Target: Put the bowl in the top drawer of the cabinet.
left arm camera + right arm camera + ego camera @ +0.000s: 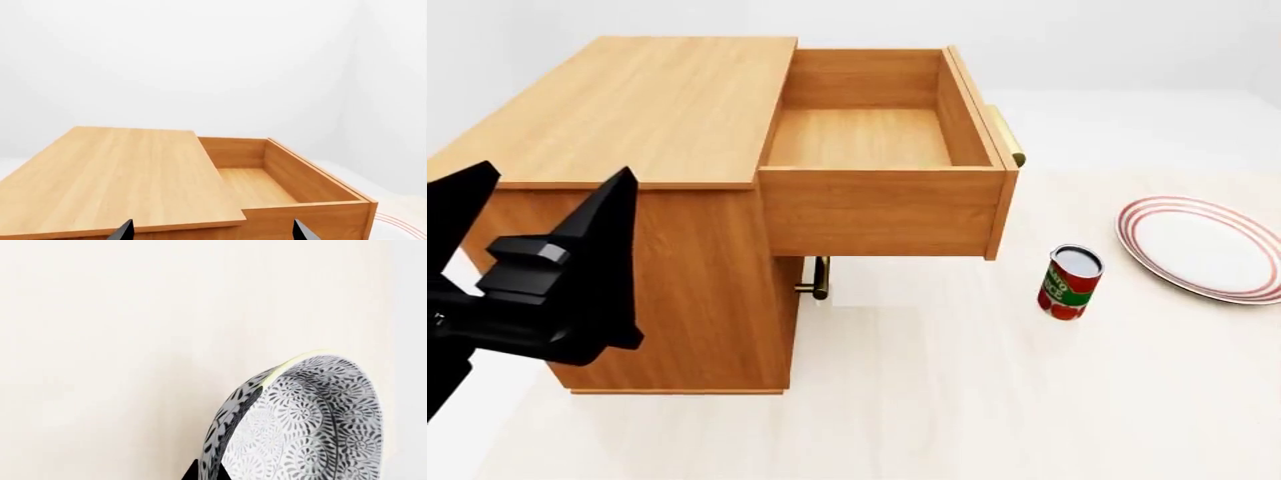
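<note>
Where frame crops, bowl [300, 425] seemingly clawed

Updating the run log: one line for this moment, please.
top drawer: open, empty | bowl: in right gripper | left gripper: open, beside cabinet

Showing a plain white back wall [187, 55], meeting a white side wall [393, 75] at a faint vertical corner. Spreading below as a smooth cream floor [961, 400], running pale and unmarked out toward the walls. Glowing under soft, even light, leaving only faint, blurred shade on the floor. Filling most of the right wrist view with that cream surface, giving way to a whiter strip along one edge.
</note>
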